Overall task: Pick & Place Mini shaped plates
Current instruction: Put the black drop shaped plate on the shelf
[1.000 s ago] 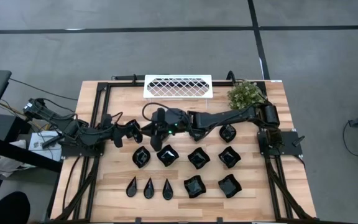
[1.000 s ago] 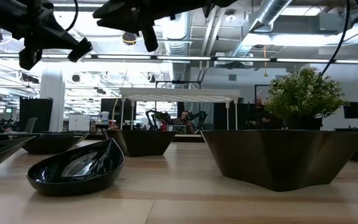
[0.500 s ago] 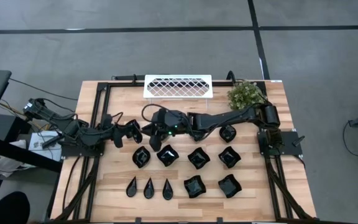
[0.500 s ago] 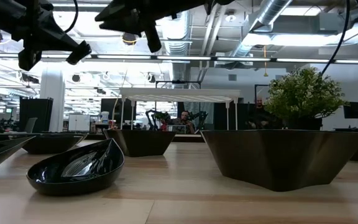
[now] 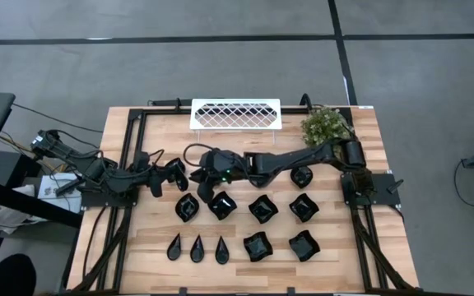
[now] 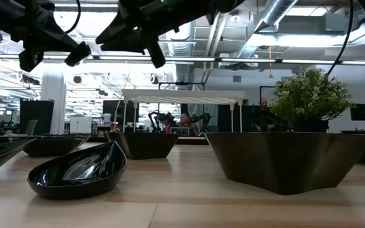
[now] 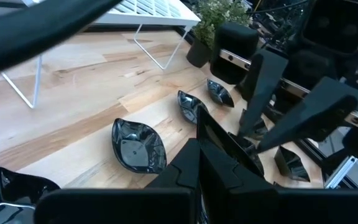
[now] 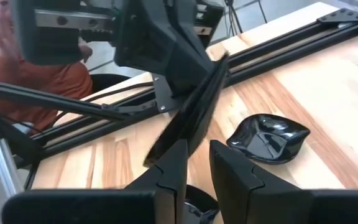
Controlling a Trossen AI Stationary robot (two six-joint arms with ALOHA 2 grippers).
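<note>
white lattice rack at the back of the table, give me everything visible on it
The white lattice rack is a flat rectangular panel with a diamond-mesh pattern, looking like painted or coated metal. It sits at the table's far edge, roughly centred, long side along that edge. The low view shows it raised on thin white legs, and the left wrist view shows bent wire legs standing on the wood. Nothing rests on it. A small potted plant stands to its right, apart from it. Neither tool touches it.

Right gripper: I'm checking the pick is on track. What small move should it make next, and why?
Probably ease the right gripper forward and close it: it hangs open and empty, with a mini black plate, held up by the left gripper, just ahead of its fingertips. The left gripper waits close beside.
</note>
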